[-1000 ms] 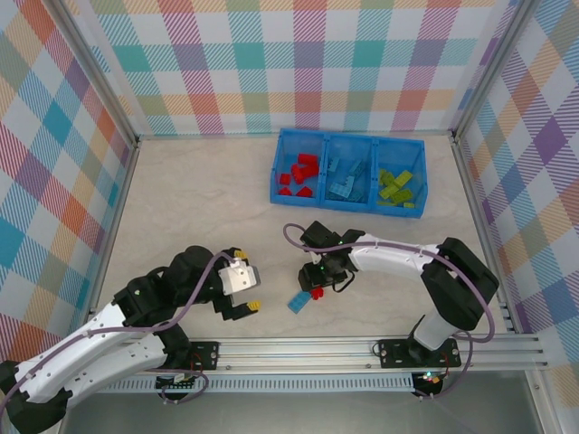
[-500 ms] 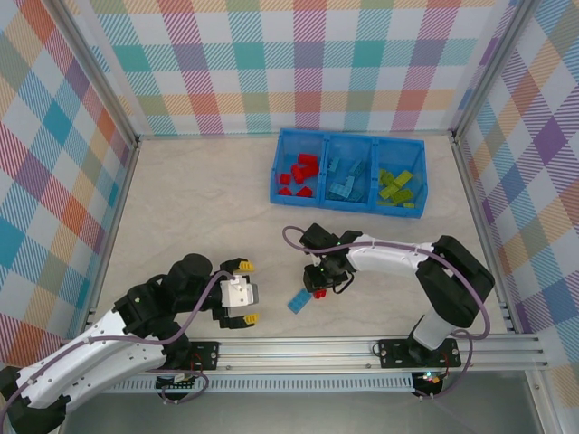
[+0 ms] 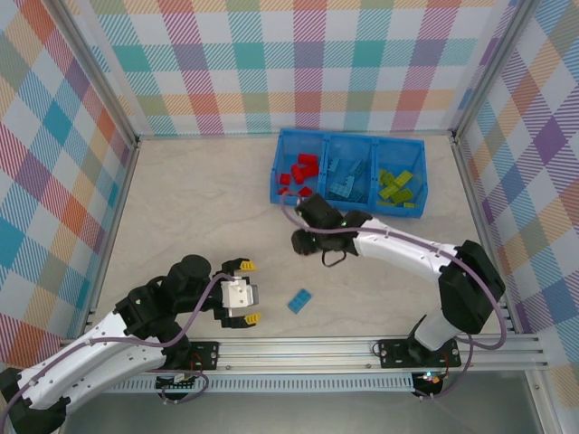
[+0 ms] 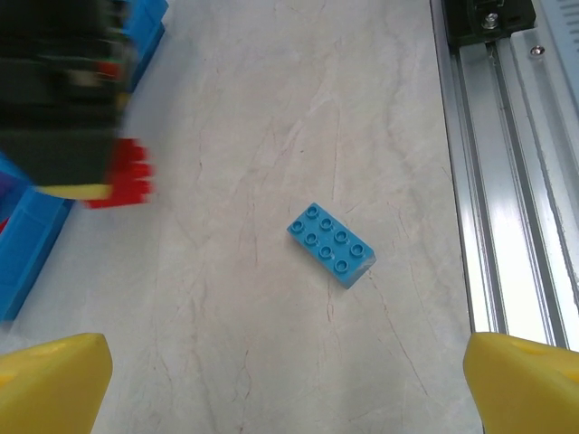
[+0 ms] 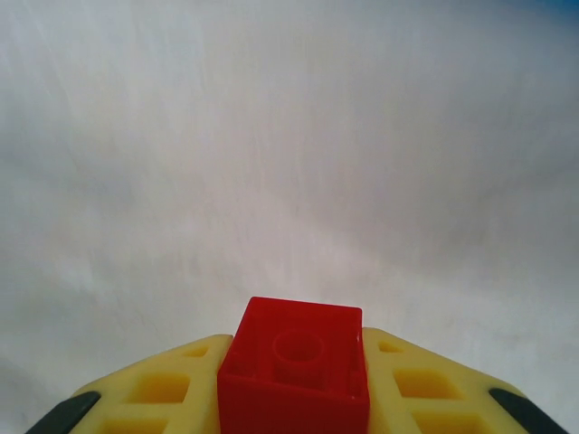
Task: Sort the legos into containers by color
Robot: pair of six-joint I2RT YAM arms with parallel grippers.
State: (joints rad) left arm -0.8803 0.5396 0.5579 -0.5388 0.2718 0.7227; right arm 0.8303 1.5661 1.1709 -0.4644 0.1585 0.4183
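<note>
Risk of dropping: red brick (image 5: 294, 366) is pinched between the right claw (image 3: 305, 242) fingers, in the air just short of the bin (image 3: 276, 167). A fast swing could shake it loose onto the counter (image 3: 199, 208), and a low approach could clip the bin wall. An off-centre release could put it in the middle compartment (image 3: 339, 149) with the light blue bricks, not the red compartment (image 3: 291, 147). Left claw (image 3: 249, 291) is spread wide and empty, near the blue brick (image 4: 330, 244) lying flat. Arms could clash if both move in.
</note>
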